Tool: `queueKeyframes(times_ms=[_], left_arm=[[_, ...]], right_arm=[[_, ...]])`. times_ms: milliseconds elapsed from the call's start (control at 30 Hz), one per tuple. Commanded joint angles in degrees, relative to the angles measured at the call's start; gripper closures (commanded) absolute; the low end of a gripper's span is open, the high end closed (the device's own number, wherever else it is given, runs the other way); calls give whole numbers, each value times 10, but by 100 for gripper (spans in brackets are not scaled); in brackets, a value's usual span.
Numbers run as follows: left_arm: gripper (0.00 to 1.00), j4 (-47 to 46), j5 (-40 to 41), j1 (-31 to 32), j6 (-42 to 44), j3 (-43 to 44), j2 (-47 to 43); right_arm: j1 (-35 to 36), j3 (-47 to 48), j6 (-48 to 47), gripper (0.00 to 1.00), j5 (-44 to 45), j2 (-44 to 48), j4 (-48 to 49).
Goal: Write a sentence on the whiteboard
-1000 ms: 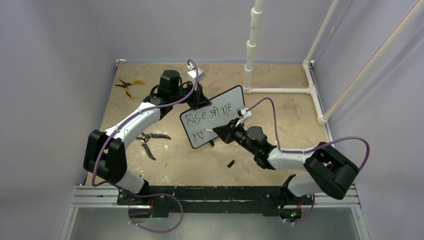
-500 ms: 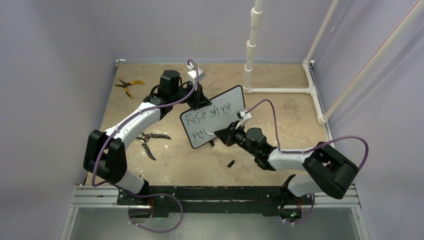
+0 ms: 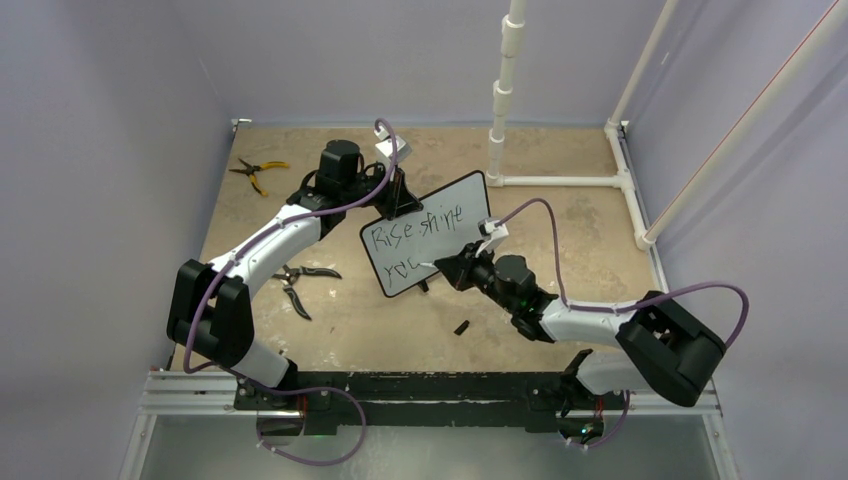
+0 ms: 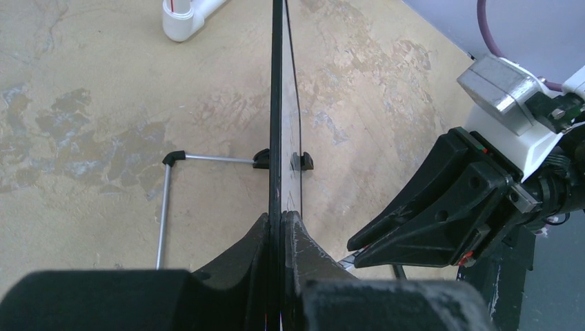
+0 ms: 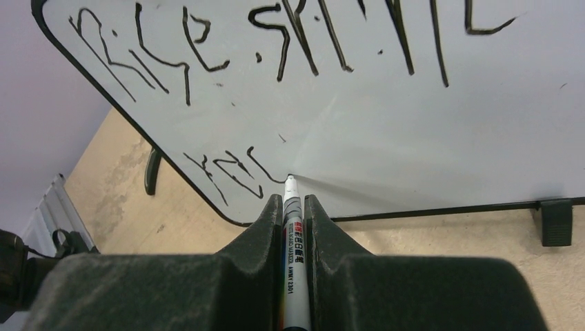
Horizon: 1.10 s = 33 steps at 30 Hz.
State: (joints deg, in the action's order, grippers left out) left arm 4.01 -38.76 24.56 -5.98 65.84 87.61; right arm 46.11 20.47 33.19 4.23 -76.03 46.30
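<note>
The whiteboard (image 3: 430,235) stands tilted on its feet near the table's middle. It carries the sentence (image 3: 420,228): "Rise shine" above, the start of "you" below. My left gripper (image 3: 392,196) is shut on the board's top edge; in the left wrist view the board (image 4: 277,103) runs edge-on between the fingers (image 4: 301,238). My right gripper (image 3: 446,264) is shut on a white marker (image 5: 293,234), whose tip touches the board (image 5: 414,138) at the end of the lower lettering (image 5: 234,176).
Black-handled pliers (image 3: 300,280) lie left of the board, yellow-handled pliers (image 3: 255,172) at the far left back. A small black marker cap (image 3: 462,327) lies in front. A white PVC pipe frame (image 3: 560,180) stands at the back right. The board's wire stand (image 4: 165,200) rests behind it.
My right gripper has moved the marker rightward along the lower line, adding strokes after "yo". The left arm and board have stayed still.
</note>
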Motion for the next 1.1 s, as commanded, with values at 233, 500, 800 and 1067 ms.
queueKeyframes(times_ms=[233, 500, 800, 1067], left_arm=[[100, -8, -9, 4, 6, -3, -18], [100, -8, -9, 4, 6, -3, -18], [100, -8, -10, 4, 6, -3, -19], [100, -7, -9, 4, 7, -3, -20]], right_arm=[[-9, 46, -24, 100, 36, 20, 7], [-10, 31, -15, 100, 36, 37, 11], [-11, 34, -15, 100, 34, 29, 13], [-11, 27, -19, 100, 14, 16, 13]])
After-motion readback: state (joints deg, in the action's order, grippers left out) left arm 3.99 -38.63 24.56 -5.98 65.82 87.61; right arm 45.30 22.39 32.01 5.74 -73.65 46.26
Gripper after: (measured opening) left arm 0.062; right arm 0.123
